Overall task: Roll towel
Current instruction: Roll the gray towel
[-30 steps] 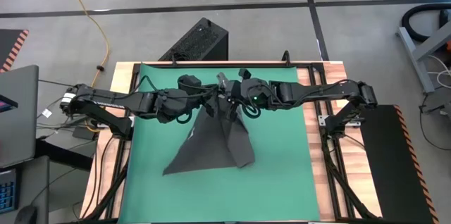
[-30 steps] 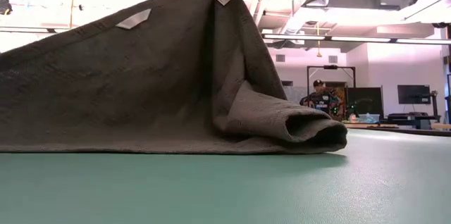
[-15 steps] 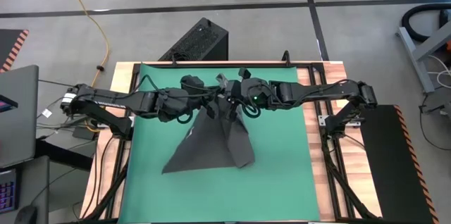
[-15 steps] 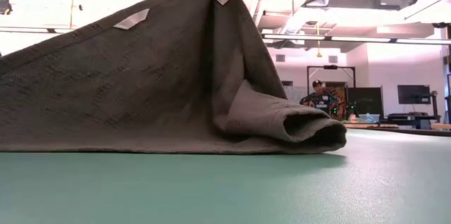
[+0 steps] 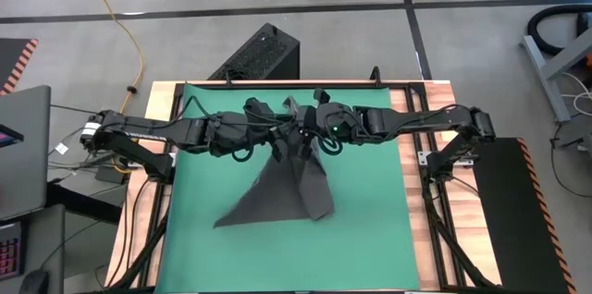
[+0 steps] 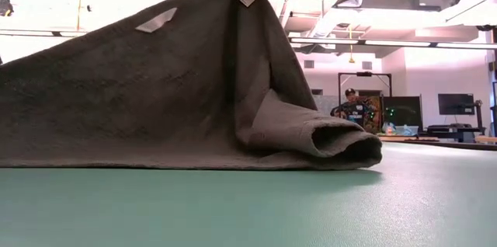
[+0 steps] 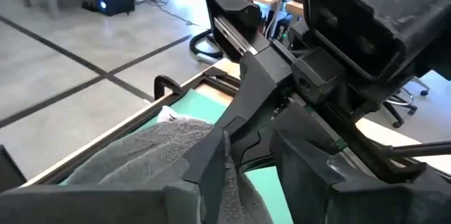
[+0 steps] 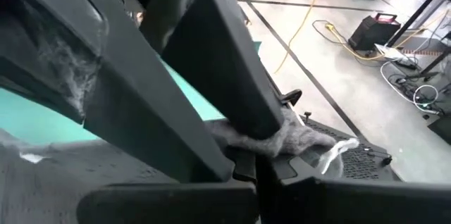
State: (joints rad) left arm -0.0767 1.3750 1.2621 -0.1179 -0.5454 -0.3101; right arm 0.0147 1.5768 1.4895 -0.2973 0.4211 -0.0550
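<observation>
The left pincer (image 5: 275, 120) is opening; only the right pincer (image 5: 298, 120) stays clamped on the towel (image 5: 282, 188), now hoisted slightly higher off the mat (image 5: 370, 229), rolling not yet begun.

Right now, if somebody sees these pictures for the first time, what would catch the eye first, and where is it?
The dark grey towel hangs like a tent over the middle of the green mat, its top edge lifted and its bottom edge resting on the mat. The left gripper and the right gripper meet at that peak, the right one shut on the cloth, the left one opening. In the low view, one lower corner curls into a loose fold.
</observation>
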